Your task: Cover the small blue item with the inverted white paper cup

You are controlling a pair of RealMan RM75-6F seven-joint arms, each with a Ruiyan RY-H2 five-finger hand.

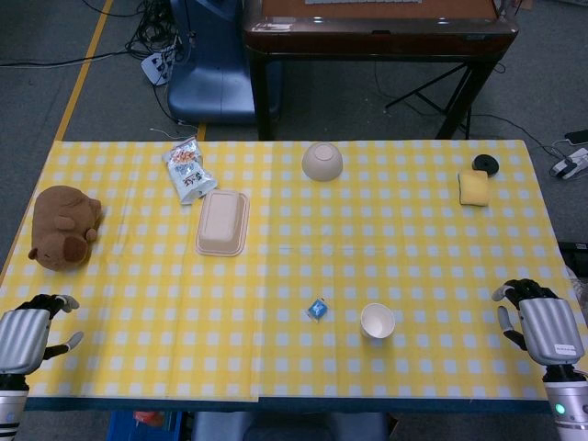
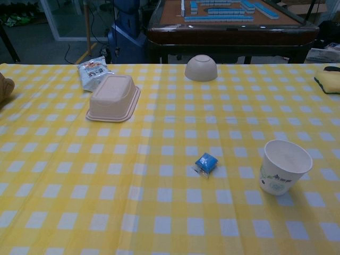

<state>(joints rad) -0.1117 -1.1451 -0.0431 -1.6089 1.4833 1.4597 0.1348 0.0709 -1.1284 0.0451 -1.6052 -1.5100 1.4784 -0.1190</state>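
A small blue wrapped item (image 1: 318, 310) (image 2: 205, 163) lies on the yellow checked tablecloth near the front middle. Just to its right stands a white paper cup (image 1: 378, 322) (image 2: 283, 166), upright with its mouth up. My left hand (image 1: 32, 331) hangs at the table's front left corner, fingers apart, holding nothing. At the front right edge my right hand (image 1: 539, 324) is likewise open and holds nothing. Both hands are far from the cup and the blue item. Neither hand shows in the chest view.
An upturned beige tray (image 1: 222, 221) (image 2: 112, 97), a snack packet (image 1: 188, 167) and an upturned bowl (image 1: 322, 161) (image 2: 201, 68) lie further back. A brown plush toy (image 1: 64, 226) is at the left; a yellow sponge (image 1: 474, 187) and a black disc (image 1: 484, 164) at the back right.
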